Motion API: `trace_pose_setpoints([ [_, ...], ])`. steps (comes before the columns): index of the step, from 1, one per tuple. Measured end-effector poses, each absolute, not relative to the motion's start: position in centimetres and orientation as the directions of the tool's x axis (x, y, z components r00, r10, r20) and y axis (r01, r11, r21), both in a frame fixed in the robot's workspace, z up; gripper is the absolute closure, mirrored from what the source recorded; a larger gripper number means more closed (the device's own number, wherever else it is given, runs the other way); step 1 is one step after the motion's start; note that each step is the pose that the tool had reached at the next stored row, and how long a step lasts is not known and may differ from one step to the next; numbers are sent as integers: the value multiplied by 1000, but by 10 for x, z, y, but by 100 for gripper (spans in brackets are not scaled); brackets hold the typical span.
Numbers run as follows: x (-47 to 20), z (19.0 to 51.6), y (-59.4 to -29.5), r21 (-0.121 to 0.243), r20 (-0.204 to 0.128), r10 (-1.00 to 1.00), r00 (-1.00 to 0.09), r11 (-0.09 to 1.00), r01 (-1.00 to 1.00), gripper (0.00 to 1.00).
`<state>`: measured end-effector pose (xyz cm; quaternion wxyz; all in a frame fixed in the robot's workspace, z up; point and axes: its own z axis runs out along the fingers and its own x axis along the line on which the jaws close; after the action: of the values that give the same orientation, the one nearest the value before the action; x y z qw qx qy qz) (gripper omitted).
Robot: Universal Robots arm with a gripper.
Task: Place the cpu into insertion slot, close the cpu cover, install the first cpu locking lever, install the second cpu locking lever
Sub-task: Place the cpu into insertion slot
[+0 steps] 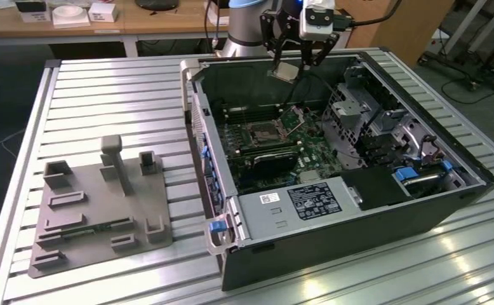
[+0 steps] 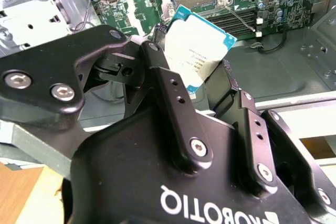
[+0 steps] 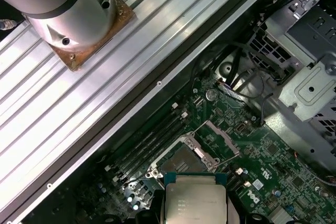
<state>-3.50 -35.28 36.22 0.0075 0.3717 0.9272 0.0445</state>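
Above the insertion slot (image 1: 258, 135), the tool (image 1: 286, 65) pinches the cpu (image 2: 198, 43) by its edges.

Satin silver-grey metal top on small square cpu (image 2: 198, 43); matt black metal tool (image 2: 191, 74) w/ shiny steel screws (image 2: 198, 147); ribbed alu. tabletop (image 1: 112, 89), bright sheen; matt grey plastic fixture (image 1: 103, 216); glossy green circuit board (image 3: 273, 161).
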Motion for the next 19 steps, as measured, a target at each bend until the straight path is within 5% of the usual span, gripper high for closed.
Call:
trace_pose_setpoints([
  [19, -35, 361, -353, 88, 19, 725, -689, 685, 723, 46],
])
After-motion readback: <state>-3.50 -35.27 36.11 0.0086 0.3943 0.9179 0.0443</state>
